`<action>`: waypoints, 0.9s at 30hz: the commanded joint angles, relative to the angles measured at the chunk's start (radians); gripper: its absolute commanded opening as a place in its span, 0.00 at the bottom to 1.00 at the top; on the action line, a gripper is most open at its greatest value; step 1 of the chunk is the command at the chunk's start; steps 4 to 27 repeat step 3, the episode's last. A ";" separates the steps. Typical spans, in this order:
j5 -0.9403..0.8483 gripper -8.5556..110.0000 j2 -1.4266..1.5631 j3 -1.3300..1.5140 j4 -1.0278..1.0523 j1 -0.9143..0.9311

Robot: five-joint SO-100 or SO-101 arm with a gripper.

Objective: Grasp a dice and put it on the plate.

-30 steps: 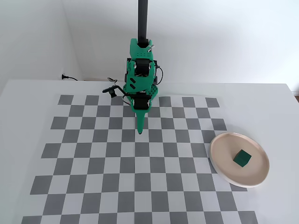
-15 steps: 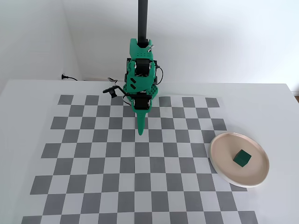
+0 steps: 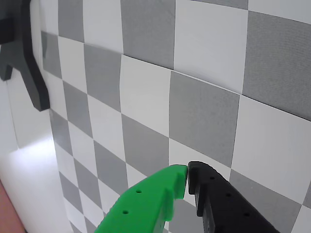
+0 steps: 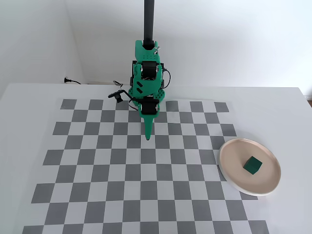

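1. dice (image 4: 252, 165) sits on the plate (image 4: 230, 168), near the tabletop (image 4: 29, 97) right edge.
2. claw (image 3: 187, 175) clenched, empty, tips touching, over the checkerboard (image 4: 97, 161) toward the far edge, well apart from the plate.

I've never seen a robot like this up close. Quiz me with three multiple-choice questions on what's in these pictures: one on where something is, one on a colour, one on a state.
1. Where is the dice?
A. on the plate
B. on the checkerboard
C. in the gripper

2. What colour is the dice?
A. red
B. dark green
C. white

3. How is the gripper?
A. wide open
B. shut on the dice
C. shut, holding nothing

Answers:
1. A: the fixed view shows it lying inside the plate.
2. B: it shows dark green against the pale plate.
3. C: the wrist view shows both fingertips meeting, nothing between them.
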 commanded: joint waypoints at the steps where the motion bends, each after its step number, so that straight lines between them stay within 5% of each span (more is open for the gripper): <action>1: -0.005 0.04 0.015 -0.015 0.000 -0.005; 27: -0.005 0.04 0.015 -0.015 0.000 -0.005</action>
